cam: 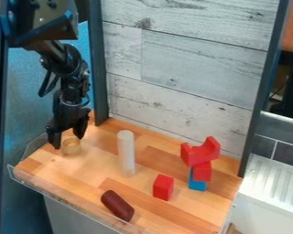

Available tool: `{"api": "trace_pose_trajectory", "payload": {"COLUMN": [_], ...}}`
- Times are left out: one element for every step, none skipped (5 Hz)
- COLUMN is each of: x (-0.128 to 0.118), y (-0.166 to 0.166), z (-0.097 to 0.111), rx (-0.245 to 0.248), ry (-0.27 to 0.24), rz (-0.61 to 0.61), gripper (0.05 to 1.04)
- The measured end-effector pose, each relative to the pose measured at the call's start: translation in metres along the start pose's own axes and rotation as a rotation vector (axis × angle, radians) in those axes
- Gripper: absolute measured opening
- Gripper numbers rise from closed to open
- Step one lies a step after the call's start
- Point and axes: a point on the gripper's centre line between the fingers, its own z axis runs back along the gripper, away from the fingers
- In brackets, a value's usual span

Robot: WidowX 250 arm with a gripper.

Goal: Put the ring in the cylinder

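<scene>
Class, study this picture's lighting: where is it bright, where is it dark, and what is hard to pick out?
Camera view: the wooden tabletop is brightly lit; its clear rim catches pale highlights; the black arm is dark enough that some joints merge; the pale ring nearly blends into the wood, while the white cylinder stands out more.

Kitchen-like spot, real or mock-up unclear: wood-block counter, plank-patterned backboard, dark grey tiles, white ribbed drainboard-like surface.
</scene>
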Motion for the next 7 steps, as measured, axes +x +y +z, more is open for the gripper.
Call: {"api": "trace_pose_trajectory", "payload": {"x": [-0.004, 0.001, 0.004, 0.000, -0.010, -0.004, -0.008], "y": [-0.004, -0.005, -0.007, -0.008, -0.005, -0.003, -0.003], "z": [-0.009, -0.019, -0.020, -0.019, 0.007, 0.059, 0.093], "rx": [0.010, 0.003, 0.000, -0.022, -0.091, -0.184, -0.233], "ry": [0.040, 0.079, 0.079, 0.115, 0.169, 0.152, 0.147], "rz": [0.000, 0.030, 0.035, 0.022, -0.024, -0.048, -0.071], "gripper": [1.000, 1.001, 0.964, 0.782, 0.782, 0.781, 0.781]}}
